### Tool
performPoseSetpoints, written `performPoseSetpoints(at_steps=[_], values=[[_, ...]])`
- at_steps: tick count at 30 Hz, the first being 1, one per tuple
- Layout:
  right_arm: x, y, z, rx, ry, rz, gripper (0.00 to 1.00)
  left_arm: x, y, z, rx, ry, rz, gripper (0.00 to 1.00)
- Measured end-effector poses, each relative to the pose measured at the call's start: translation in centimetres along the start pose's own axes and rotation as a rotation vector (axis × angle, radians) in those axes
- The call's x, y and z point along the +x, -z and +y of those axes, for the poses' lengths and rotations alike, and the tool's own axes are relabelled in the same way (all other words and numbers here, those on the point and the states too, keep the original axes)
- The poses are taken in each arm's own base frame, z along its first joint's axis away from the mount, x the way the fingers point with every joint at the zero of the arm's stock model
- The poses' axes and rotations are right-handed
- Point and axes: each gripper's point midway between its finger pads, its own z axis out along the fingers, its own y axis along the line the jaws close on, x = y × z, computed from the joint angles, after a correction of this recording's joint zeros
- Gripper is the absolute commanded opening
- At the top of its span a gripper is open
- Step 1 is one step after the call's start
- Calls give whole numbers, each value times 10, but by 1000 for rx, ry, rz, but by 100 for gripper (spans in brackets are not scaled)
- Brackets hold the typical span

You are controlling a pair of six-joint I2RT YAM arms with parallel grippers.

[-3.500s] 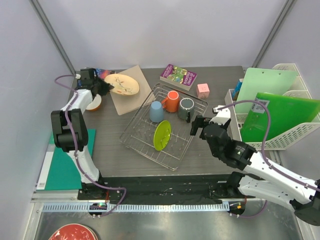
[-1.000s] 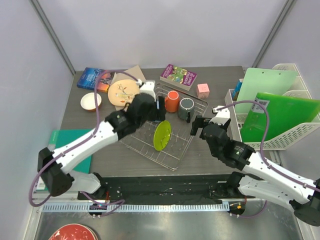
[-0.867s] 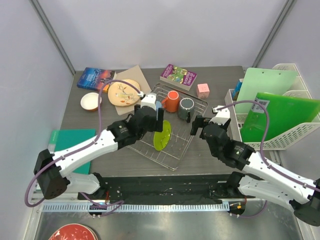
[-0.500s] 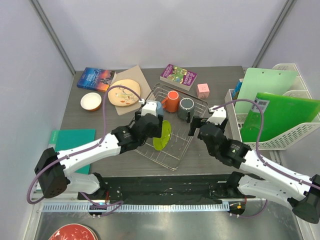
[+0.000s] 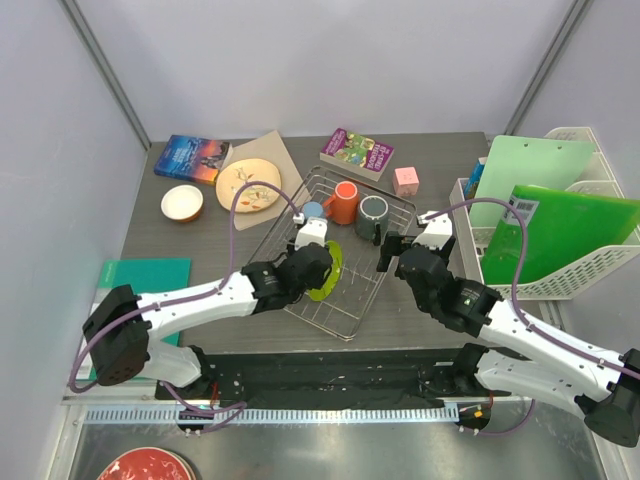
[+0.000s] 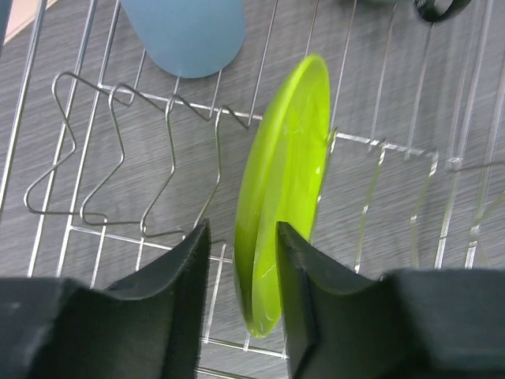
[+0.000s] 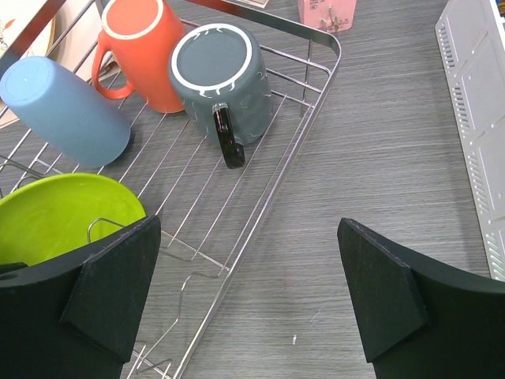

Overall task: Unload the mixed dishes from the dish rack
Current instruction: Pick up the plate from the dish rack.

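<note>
1. As I watched from above the table point(image 5: 190, 240), the left gripper point(image 6: 242, 233) was down inside the dish rack point(image 5: 350, 305), its two fingers astride the lower rim of the lime green plate point(image 6: 288, 174).
2. Its jaws were not yet clamped. One finger looked to be against the plate's face, while a sliver of wire floor showed between the other finger and the plate.
3. The plate stood on edge among the prongs near the middle of the rack, leaning a little.
4. The right gripper point(image 7: 247, 229) hung just off the rack's right side, above its wire edge and the tabletop, with its jaws spread wide and nothing between them.
5. At the rack's far end sat the light blue mug point(image 7: 67, 110), the orange mug point(image 7: 142, 51) and the dark grey mug point(image 7: 221, 79), close together. The orange and grey ones were bottom up, and the grey one's black handle pointed towards the right gripper.
6. Outside the rack, the beige plate point(image 5: 248, 185) lay on a tan board point(image 5: 275, 150) at the back left of the table. The small white bowl point(image 5: 182, 203) sat on the tabletop left of that plate, apart from it.
</note>
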Motion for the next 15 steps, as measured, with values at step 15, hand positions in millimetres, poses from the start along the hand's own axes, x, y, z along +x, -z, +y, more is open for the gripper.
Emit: performPoseSetpoints(at_steps=[15], values=[[1,-1,0,2,4,2,98,17,-2,-10,-71,-76,-69,0]])
